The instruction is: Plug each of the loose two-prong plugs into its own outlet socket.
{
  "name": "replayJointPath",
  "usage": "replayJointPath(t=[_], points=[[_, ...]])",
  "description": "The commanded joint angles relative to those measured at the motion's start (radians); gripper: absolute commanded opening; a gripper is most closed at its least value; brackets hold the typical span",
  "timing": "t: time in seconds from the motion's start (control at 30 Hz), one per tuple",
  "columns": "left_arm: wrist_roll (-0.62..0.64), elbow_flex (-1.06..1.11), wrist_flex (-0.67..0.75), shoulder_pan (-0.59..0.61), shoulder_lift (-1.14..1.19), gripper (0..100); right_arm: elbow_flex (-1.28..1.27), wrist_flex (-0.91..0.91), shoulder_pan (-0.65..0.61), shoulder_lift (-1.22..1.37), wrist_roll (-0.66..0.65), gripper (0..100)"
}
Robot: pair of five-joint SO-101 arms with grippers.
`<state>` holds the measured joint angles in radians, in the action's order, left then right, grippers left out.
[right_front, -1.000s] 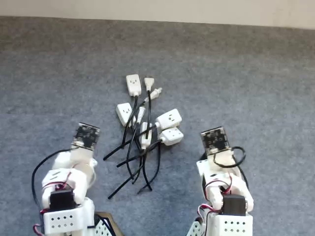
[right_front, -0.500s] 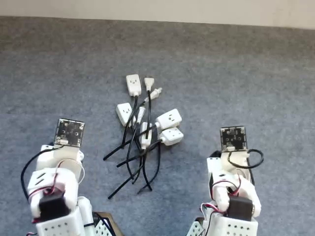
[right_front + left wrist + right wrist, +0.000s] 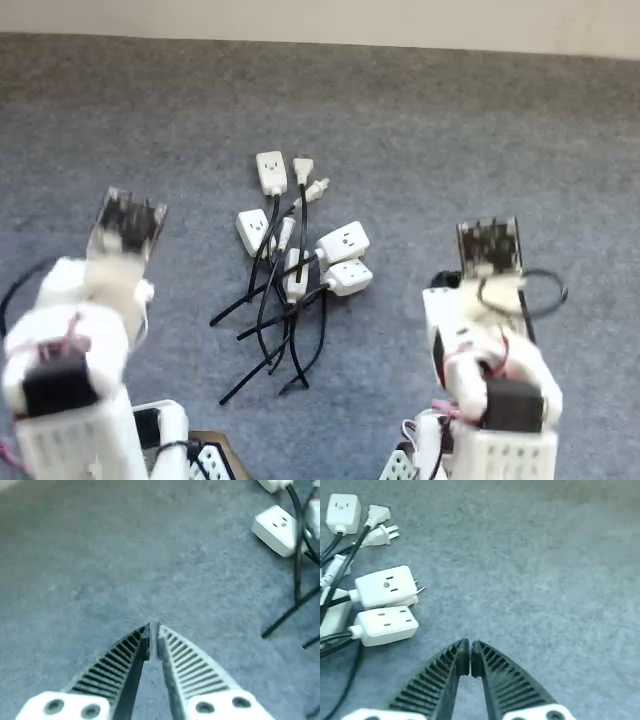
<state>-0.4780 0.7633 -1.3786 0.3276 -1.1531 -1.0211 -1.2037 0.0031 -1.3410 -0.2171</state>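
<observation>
I read the left arm [image 3: 75,345] at 8 o'clock in the high view. The left wrist [image 3: 112,272] is raised and aimed toward 12 o'clock. The left gripper [image 3: 153,630] is closed: its ribbed fingers [image 3: 192,667] meet at the tips, with a thin slit between them.

The right arm [image 3: 492,365] sits at 4 o'clock. The right wrist [image 3: 468,308] is also aimed toward 12 o'clock. The right gripper [image 3: 466,650] is closed tip to tip. The two arms stand well apart.
</observation>
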Motion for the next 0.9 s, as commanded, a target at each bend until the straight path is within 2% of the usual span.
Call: replayJointPath(t=[0.0, 0.23, 0.37, 0.47, 0.6, 0.77, 0.87], points=[[-0.005, -0.294, -0.075, -0.101, 0.395, 12, 0.113, 0.073, -0.044, 0.305, 0.121, 3.1], [-0.003, -0.636, -0.112, -0.171, 0.852, 13, -0.076, 0.355, -0.044, 0.503, 0.160, 3.6], [0.080, -0.835, -0.118, -0.246, 1.098, 13, -0.171, 0.478, -0.045, 0.549, 0.160, 12.8], [0.150, -0.961, -0.120, -0.320, 1.256, 13, -0.214, 0.519, -0.085, 0.552, 0.158, 18.9], [0.245, -1.101, -0.115, -0.392, 1.425, 14, -0.265, 0.559, -0.154, 0.552, 0.160, 19.9], [0.388, -1.221, -0.112, -0.406, 1.581, 21, -0.292, 0.584, -0.165, 0.552, 0.160, 19.9], [0.396, -1.262, -0.112, -0.409, 1.661, 22, -0.292, 0.584, -0.165, 0.552, 0.160, 19.9]])
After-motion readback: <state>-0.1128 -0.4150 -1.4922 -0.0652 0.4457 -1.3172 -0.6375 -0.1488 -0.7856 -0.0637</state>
